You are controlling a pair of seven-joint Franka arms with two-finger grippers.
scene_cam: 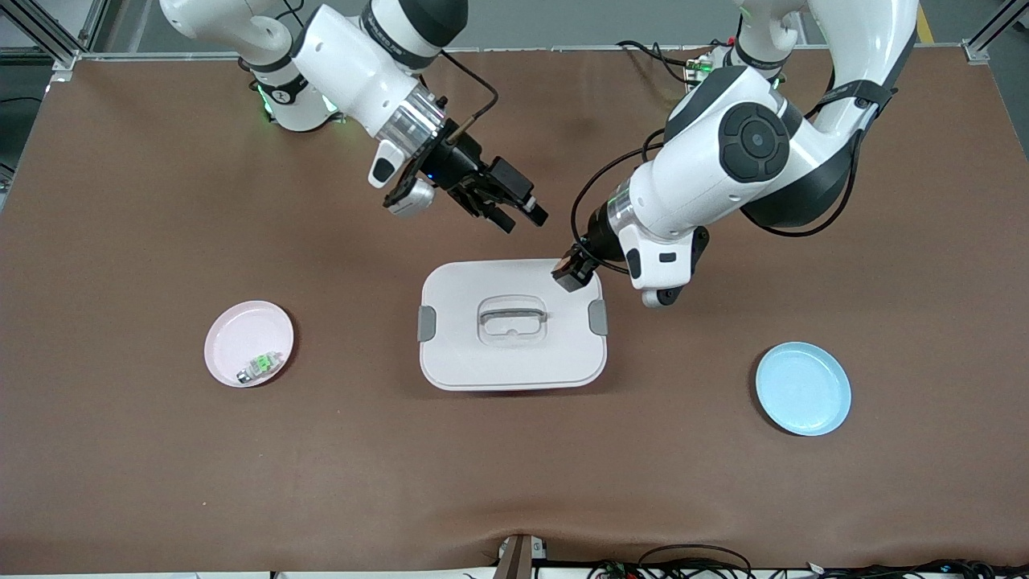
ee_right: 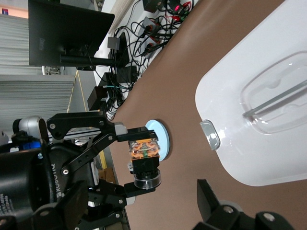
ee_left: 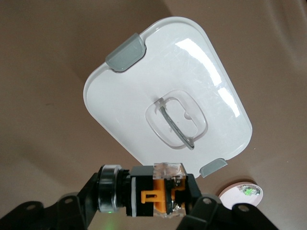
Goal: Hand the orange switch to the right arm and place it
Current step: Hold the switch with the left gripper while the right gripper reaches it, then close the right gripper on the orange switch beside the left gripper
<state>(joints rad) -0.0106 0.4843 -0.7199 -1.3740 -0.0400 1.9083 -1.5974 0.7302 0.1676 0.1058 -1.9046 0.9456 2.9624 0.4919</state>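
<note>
Orange switch [ee_left: 156,194] clamped between left end effector [ee_left: 144,211] fingers; right end effector [scene_cam: 514,211] wide.

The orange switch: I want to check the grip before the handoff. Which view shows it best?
The left wrist view: the orange switch fills the left gripper. The right wrist view shows it smaller; the front view barely shows it.

Pink plate [ee_left: 241,194] inside the frame; part on it indistinct.
</note>
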